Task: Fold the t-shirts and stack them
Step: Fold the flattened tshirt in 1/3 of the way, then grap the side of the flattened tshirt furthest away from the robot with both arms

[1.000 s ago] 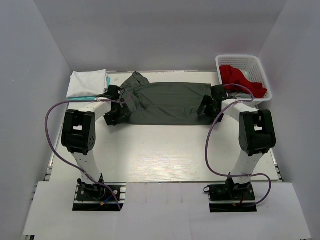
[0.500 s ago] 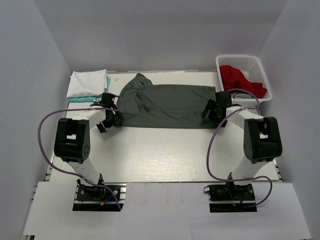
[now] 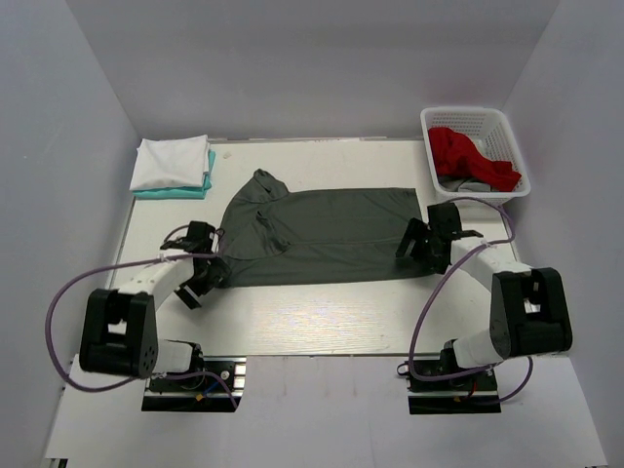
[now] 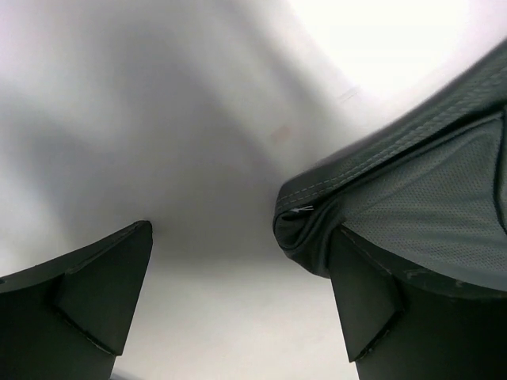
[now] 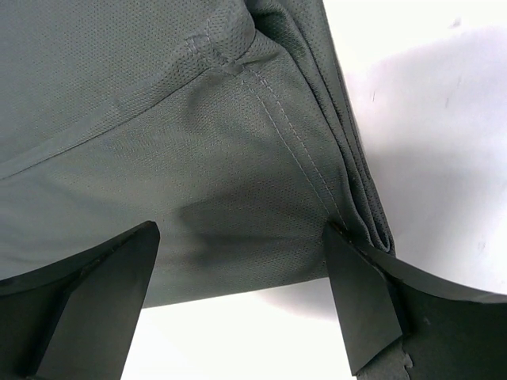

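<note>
A dark grey t-shirt (image 3: 322,234) lies flat across the middle of the table, folded lengthwise, collar to the left. My left gripper (image 3: 202,281) sits low at its near left corner, open. In the left wrist view that corner (image 4: 396,198) bunches against the right finger (image 4: 372,301), and bare table shows between the fingers. My right gripper (image 3: 416,249) is open at the shirt's near right corner; its fingers (image 5: 364,301) straddle the hem (image 5: 198,158). A folded white t-shirt (image 3: 171,159) rests on a teal t-shirt (image 3: 185,193) at the back left. A red t-shirt (image 3: 468,156) fills the basket.
The white lattice basket (image 3: 475,113) stands at the back right corner of the table. Purple cables loop from both arms down to their bases at the near edge. Grey walls close in the table on three sides.
Both arms have drawn back toward the near edge. The dark grey shirt has shifted nearer with them. The jaws stayed wide.
</note>
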`<act>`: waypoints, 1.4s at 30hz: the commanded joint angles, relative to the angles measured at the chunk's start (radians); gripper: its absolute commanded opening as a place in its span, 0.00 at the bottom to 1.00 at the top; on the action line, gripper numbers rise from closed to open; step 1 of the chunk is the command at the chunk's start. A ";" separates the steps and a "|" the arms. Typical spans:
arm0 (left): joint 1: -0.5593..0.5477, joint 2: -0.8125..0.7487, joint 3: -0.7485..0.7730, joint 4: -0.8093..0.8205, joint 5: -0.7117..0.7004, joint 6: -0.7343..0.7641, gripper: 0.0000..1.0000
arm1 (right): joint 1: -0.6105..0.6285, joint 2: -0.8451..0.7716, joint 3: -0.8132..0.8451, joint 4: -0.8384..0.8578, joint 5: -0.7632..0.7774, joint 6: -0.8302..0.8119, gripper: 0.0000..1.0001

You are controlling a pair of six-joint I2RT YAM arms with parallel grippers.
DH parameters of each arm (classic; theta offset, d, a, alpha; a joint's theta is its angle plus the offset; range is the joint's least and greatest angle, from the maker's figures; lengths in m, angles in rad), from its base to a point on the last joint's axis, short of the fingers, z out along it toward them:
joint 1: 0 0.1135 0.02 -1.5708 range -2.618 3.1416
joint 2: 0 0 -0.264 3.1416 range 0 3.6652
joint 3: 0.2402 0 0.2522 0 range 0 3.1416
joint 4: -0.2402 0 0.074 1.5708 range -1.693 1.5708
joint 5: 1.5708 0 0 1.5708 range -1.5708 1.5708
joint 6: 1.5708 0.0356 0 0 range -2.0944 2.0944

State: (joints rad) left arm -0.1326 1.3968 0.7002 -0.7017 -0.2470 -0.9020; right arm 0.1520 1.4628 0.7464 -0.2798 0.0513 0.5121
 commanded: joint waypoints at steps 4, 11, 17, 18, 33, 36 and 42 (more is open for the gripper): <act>-0.004 -0.186 -0.126 -0.199 0.120 -0.121 1.00 | 0.017 -0.120 -0.100 -0.010 -0.114 -0.046 0.90; -0.004 -0.285 0.024 -0.271 0.065 -0.103 1.00 | 0.050 -0.252 -0.062 -0.025 -0.143 -0.116 0.90; -0.004 -0.250 0.223 -0.078 0.098 0.058 1.00 | 0.052 -0.222 0.087 -0.081 -0.061 -0.129 0.90; -0.004 -0.221 0.255 -0.058 0.110 0.087 1.00 | 0.052 -0.216 0.096 -0.078 -0.057 -0.130 0.90; -0.004 0.790 1.290 -0.077 0.164 0.419 1.00 | 0.043 0.192 0.504 -0.032 0.108 -0.086 0.90; -0.004 0.930 1.453 -0.104 0.151 0.454 1.00 | 0.043 0.252 0.550 -0.044 0.111 -0.084 0.90; -0.013 0.982 1.411 0.051 0.252 0.520 1.00 | 0.040 0.326 0.602 -0.048 0.142 -0.069 0.90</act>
State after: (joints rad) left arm -0.1349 2.4088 2.1067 -0.7132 -0.0574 -0.4477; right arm 0.1978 1.7771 1.2926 -0.3202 0.1532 0.4305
